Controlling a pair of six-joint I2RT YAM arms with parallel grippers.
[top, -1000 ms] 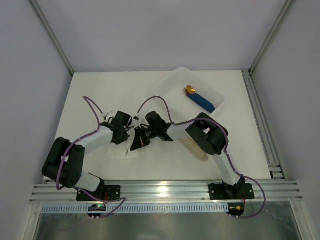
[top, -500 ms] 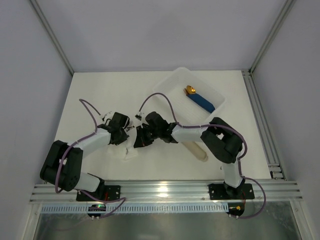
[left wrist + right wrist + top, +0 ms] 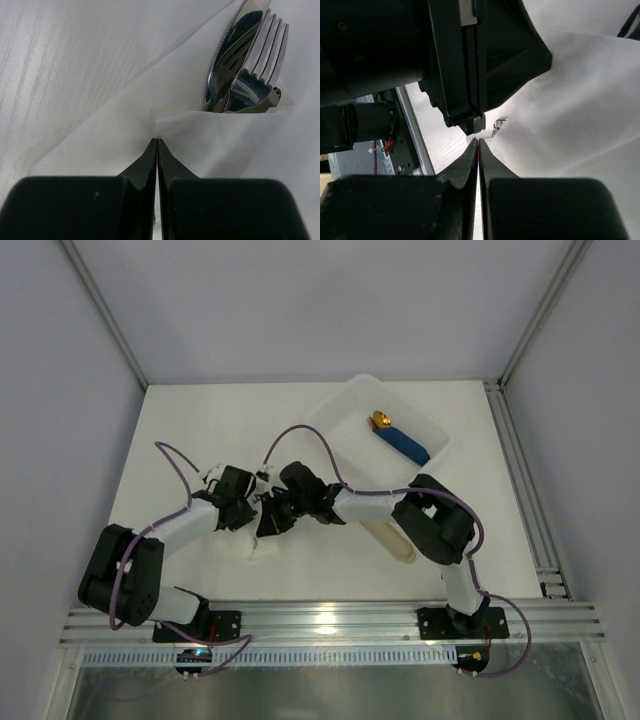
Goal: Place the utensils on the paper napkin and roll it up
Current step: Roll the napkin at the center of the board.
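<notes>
While the left arm (image 3: pixel 185 525) reaches in from the near left corner of the white surface (image 3: pixel 200 420), the left fingers (image 3: pixel 147 162) are clenched flat together with no gap. Their tips sit right at the corner of a folded flap of the thin white paper napkin (image 3: pixel 220 145), and whether any paper is caught between them cannot be told. That napkin lies close to the near edge, left of the middle, rumpled beneath the two wrists. On it rest the shiny silver metal utensils (image 3: pixel 235 60), handles tucked under the flap, with the fork tines and the dark-tipped knife blade poking out beyond the fold, side by side and touching. The right fingers (image 3: pixel 467 160) are likewise clenched, tips at the napkin's edge and just beside the black body of the left wrist. The right arm (image 3: pixel 370 505) bends in from the near right corner. A beige oblong sleeve (image 3: pixel 392 538) lies partly under it, right of the middle. Towards the far right corner sits a white plastic rectangular tray (image 3: pixel 345 425), set askew, holding a blue-handled gold-tipped piece (image 3: pixel 402 443).
</notes>
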